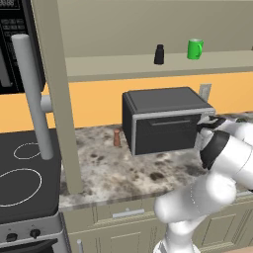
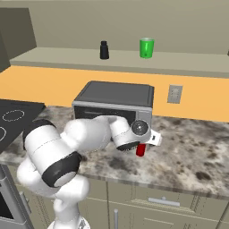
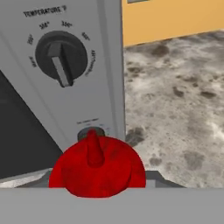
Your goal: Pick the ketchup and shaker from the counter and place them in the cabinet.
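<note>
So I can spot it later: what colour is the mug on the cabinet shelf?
The mug is bright green, clearest in the right base view.

- The ketchup [image 3: 97, 168] is seen from above at the bottom centre, its narrow red cap pointing up toward the camera.
- A toaster oven [image 3: 65, 83] is shown just behind the bottle, with 1 dark temperature dial [image 3: 61, 54] on its grey panel and part of a 2nd knob hidden behind the cap.
- The speckled granite surface [image 3: 175, 96] is spread to the right, bounded by an orange wall [image 3: 170, 17].

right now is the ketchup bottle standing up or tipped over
Standing up: the ketchup bottle is held upright in my gripper by the toaster oven.
</note>
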Available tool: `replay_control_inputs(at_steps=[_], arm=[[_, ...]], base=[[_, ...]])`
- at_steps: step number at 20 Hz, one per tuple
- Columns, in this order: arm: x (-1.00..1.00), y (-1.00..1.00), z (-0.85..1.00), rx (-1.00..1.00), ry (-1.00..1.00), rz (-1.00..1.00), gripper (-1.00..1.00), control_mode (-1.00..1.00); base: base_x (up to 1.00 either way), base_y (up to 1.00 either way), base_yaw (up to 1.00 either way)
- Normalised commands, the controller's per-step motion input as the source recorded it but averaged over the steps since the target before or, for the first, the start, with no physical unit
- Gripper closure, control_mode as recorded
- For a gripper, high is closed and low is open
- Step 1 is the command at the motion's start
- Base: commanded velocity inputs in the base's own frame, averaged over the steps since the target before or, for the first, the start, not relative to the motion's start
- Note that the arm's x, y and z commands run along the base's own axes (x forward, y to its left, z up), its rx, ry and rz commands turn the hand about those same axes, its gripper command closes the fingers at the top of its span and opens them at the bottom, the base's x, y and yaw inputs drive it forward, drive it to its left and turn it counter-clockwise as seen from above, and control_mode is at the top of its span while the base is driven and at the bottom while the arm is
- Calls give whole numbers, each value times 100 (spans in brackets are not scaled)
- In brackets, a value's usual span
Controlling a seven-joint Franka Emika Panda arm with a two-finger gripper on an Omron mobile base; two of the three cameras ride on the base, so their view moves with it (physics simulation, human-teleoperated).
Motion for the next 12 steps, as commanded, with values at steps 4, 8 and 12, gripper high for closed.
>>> replay_control_inputs(at_steps=[4, 8, 12], arm=[[-42, 0, 97, 2, 0, 0, 100, -100], [-49, 4, 100, 1, -2, 0, 100, -100], [-58, 8, 100, 0, -1, 0, 100, -100]], base=[[0, 0, 0], [0, 0, 0], [0, 0, 0]])
